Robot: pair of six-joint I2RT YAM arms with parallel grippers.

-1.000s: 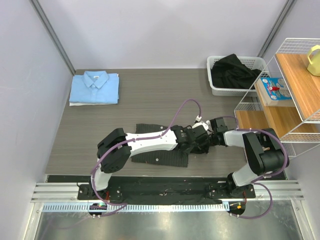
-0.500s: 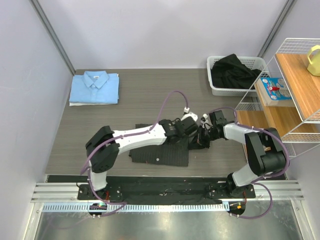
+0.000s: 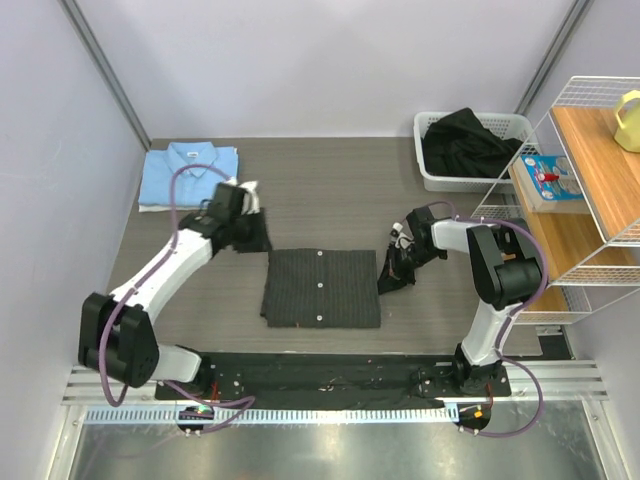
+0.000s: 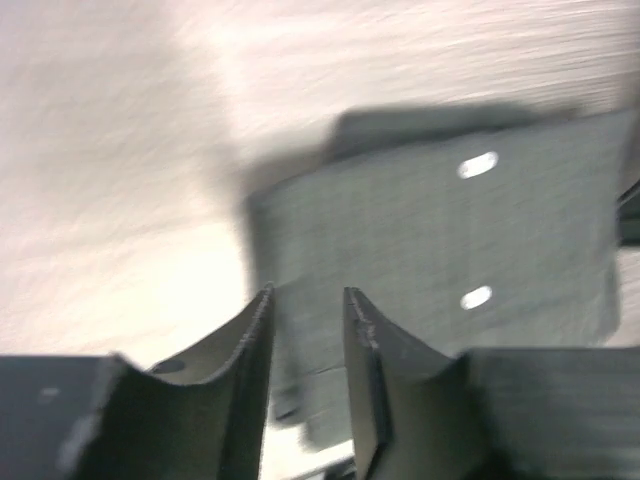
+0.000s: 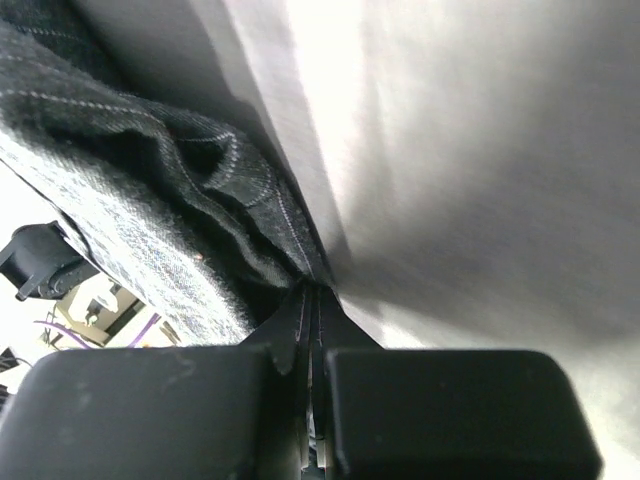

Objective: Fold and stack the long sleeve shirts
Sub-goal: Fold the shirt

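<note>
Grey table (image 3: 330, 190), white walls (image 3: 330, 60). Pinstripe shirt (image 3: 340, 290) mid-table, placket near-far. Left gripper (image 4: 305, 295) part-open, empty; right gripper (image 5: 312, 290) pinching shirt cloth.

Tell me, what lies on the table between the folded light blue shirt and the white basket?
Nothing. In the top view, the stretch of table between the light blue shirt and the white basket is bare wood grain.

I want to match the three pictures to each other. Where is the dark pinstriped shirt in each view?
Top external: pinstriped shirt lies folded at the centre of the table.
Left wrist: shirt right of centre, two white buttons showing.
Right wrist: shirt at upper left, pinched by the right gripper.
Shared landmark: the grey wood table under it.
</note>
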